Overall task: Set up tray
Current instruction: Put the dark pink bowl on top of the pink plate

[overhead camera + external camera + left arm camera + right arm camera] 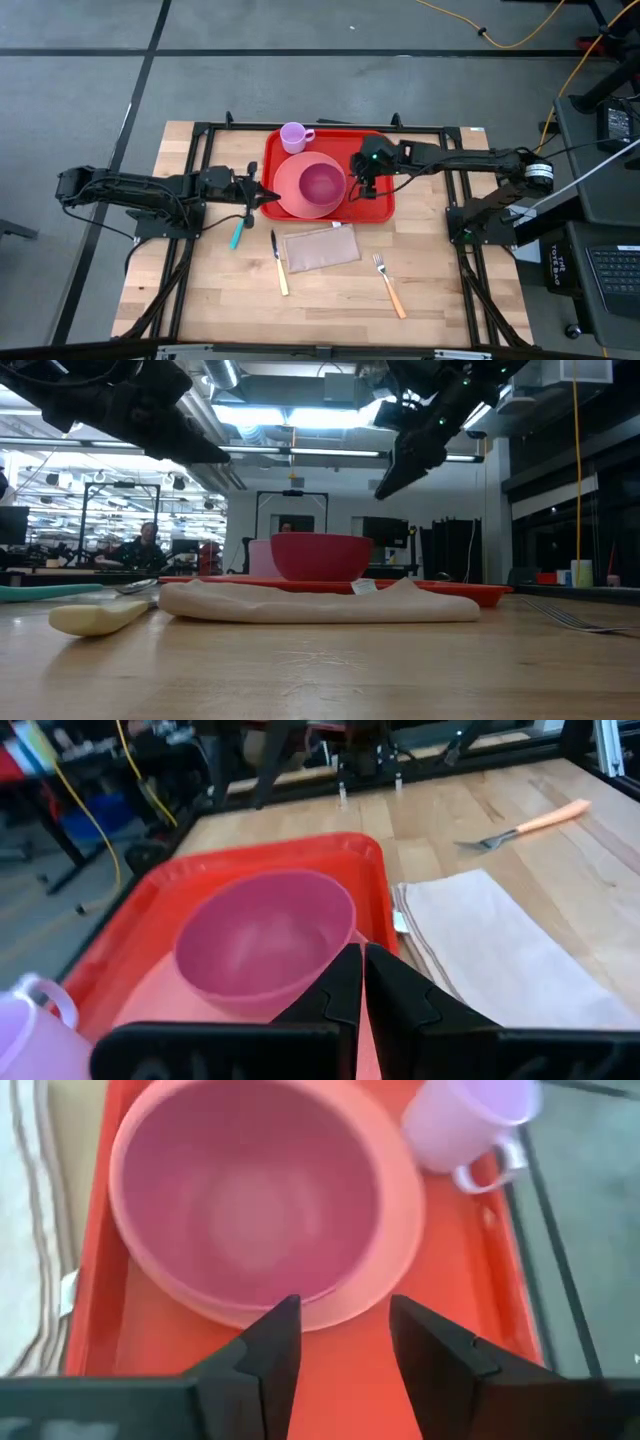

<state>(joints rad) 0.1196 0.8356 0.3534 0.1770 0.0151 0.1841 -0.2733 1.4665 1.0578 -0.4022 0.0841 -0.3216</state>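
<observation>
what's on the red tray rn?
On the tray: a pink plate with a pink bowl sitting on it, and a lilac mug at a far corner. The tray floor under the plate is covered, so unknown.

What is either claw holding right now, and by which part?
Nothing. The left claw is shut empty; the right claw hangs open above the tray.

1. Left arm (140, 190) — matte black links and housings in a slender jointed run, black cable looped beside the base.
2. Left gripper (361, 982) — two black plastic fingers, angular and wedge-shaped, on a broad black crossbar.
3. Right arm (470, 165) — same black build; a small green light on the wrist housing, a round silver-and-black joint cap near the shoulder, black cabling trailing off.
4. Right gripper (342, 1335) — two black tapered fingers with flat inner faces.
</observation>
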